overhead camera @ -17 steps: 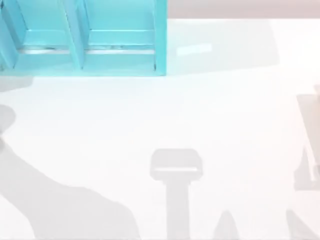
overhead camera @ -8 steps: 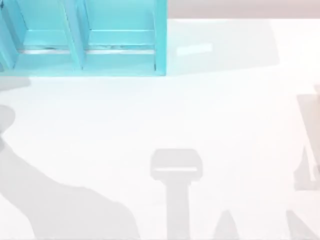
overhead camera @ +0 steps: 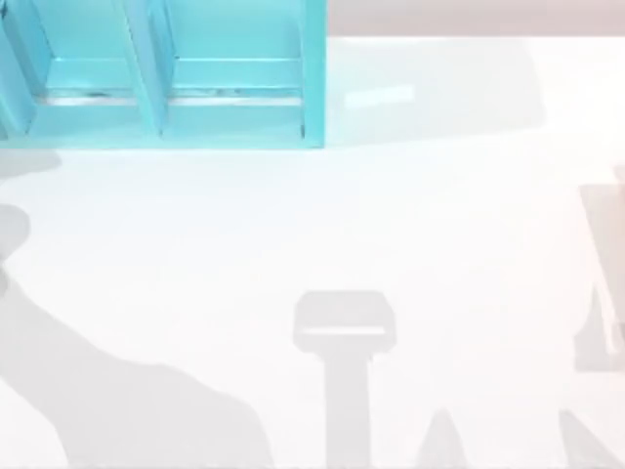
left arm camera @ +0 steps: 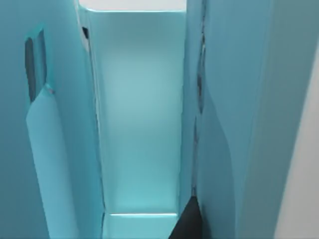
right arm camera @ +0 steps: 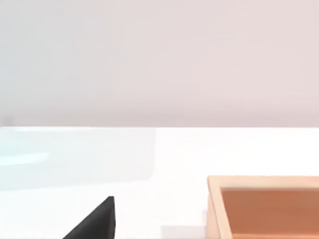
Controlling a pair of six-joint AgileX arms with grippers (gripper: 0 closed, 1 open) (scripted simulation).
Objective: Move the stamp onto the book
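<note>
The left gripper (left arm camera: 186,223) is pushed in among the panels of the large turquoise shelf unit (left arm camera: 139,114). A dark tip of it shows against a narrow upright compartment, close to the panel beside it; whether this gripper is open or closed cannot be told. In the top view the shelf unit (overhead camera: 195,98) stands at the far left of the white table (overhead camera: 439,225), two of its compartments facing the near side. Grey shadows (overhead camera: 344,327) lie across the table's near half.

The right gripper (right arm camera: 94,223) hangs low over the table (right arm camera: 164,154), again seen as one dark tip, so open or closed cannot be told here either. Near it on the table stands an open, hollow box (tan-brown, with a paler rim, cut off by the picture's edge). Gripper and box are apart, with bare table between them.
</note>
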